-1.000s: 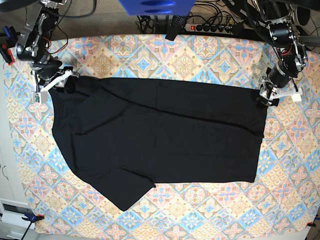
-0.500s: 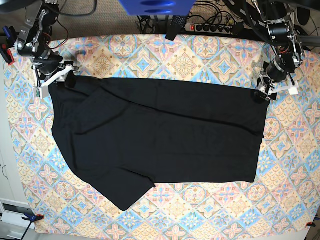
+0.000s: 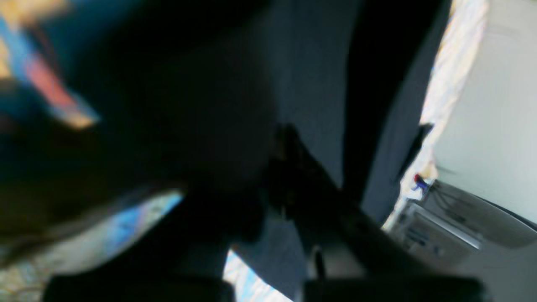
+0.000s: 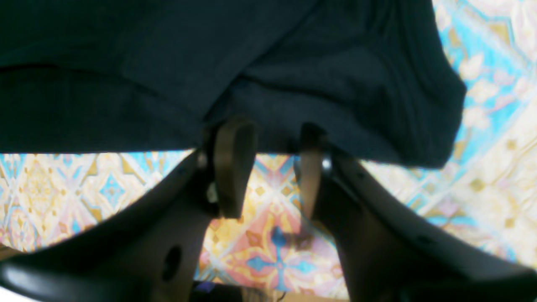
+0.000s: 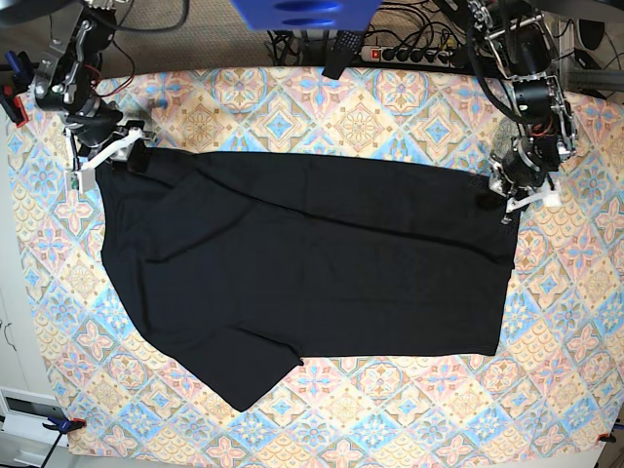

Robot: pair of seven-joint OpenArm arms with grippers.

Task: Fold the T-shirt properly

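Note:
The black T-shirt (image 5: 312, 263) lies spread flat on the patterned tablecloth (image 5: 390, 117), with one sleeve pointing to the front left. My right gripper (image 5: 125, 154) is at the shirt's far left corner. In the right wrist view its jaws (image 4: 272, 134) stand apart, tips at the edge of the black cloth (image 4: 209, 63), with tablecloth showing between them. My left gripper (image 5: 499, 200) is at the shirt's far right corner. The left wrist view is blurred: dark cloth (image 3: 314, 84) and one dark finger (image 3: 302, 176) show, but the jaw gap does not.
A power strip (image 5: 409, 54) and cables lie behind the table's far edge. A blue object (image 5: 302, 12) hangs over the far middle. A red clamp (image 5: 12, 102) grips the left edge. A cabinet stands off the table's left side.
My left gripper has moved inward and down onto the shirt's far right corner. My right gripper shifted slightly at the far left corner. The shirt has barely moved.

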